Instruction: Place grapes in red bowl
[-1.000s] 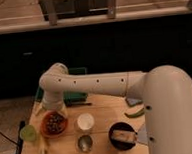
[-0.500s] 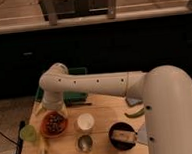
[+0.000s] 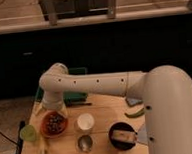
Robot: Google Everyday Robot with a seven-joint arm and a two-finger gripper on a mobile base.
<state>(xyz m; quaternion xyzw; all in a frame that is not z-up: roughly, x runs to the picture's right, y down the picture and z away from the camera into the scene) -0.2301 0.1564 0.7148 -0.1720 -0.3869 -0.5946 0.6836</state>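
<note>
Grapes (image 3: 55, 122): lying inside the red bowl (image 3: 45, 128), resting on its floor, near the left edge of the counter (image 3: 99, 109), about midway between back and front.

Gripper (image 3: 55, 109): just above the back rim of the red bowl, at the end of the white arm (image 3: 95, 85) reaching in from the right. Positioned directly over the grapes, slightly toward the back edge of the counter. Contact with the grapes: not determinable; fruit and gripper appear close together, with the grapes below the jaws rather than between them. Jaw state: open.

Green cup (image 3: 28, 132): near the left edge of the counter, just beside the red bowl on its left.

White cup (image 3: 85, 122): just right of the red bowl, apart from it, near the middle of the counter.

Metal cup (image 3: 84, 142): near the front edge, directly in front of the white cup.

Black bowl (image 3: 116, 141): toward the front right corner, holding a tan block (image 3: 122, 135) that lies tilted inside it.

Green tray (image 3: 75, 95): at the back edge, partly hidden behind the arm.

Green object (image 3: 134, 113): elongated and curved, lying near the right edge, partly covered by the arm's large white housing.

Yellow object (image 3: 41, 146): pale and elongated, near the front left corner, in front of the green cup and the red bowl.
</note>
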